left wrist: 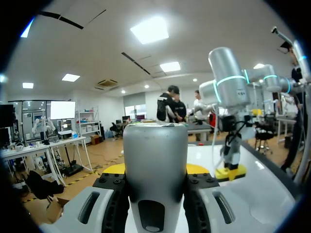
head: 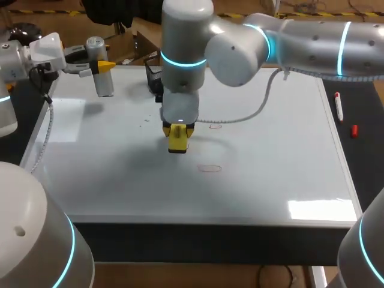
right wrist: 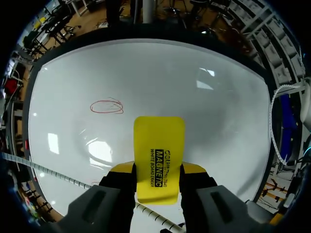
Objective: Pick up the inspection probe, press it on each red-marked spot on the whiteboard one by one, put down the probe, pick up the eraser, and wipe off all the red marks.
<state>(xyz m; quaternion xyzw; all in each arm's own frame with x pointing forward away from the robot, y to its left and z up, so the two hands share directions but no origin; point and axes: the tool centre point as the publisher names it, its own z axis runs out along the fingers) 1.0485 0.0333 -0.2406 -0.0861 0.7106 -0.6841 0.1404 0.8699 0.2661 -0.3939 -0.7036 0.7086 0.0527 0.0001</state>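
My left gripper (head: 101,67) is at the whiteboard's far left corner, shut on the grey cylindrical probe (head: 105,77), which stands upright. In the left wrist view the probe (left wrist: 155,160) fills the space between the yellow fingertips (left wrist: 115,169). My right arm reaches in to the middle of the whiteboard (head: 120,180). Its gripper (head: 178,135) points down, shut on the yellow eraser (head: 178,139), which is a little above the board's surface. Two red oval marks show: one (head: 215,125) just right of the eraser, one (head: 209,168) nearer the front. In the right wrist view the eraser (right wrist: 159,155) sits between the fingers, with a red oval (right wrist: 107,107) ahead of it.
A black holder (head: 154,77) stands at the board's far edge behind the right gripper. A marker (head: 339,107) and a red cap (head: 354,129) lie off the board's right side. A grey cable (head: 252,114) hangs from the right arm over the board.
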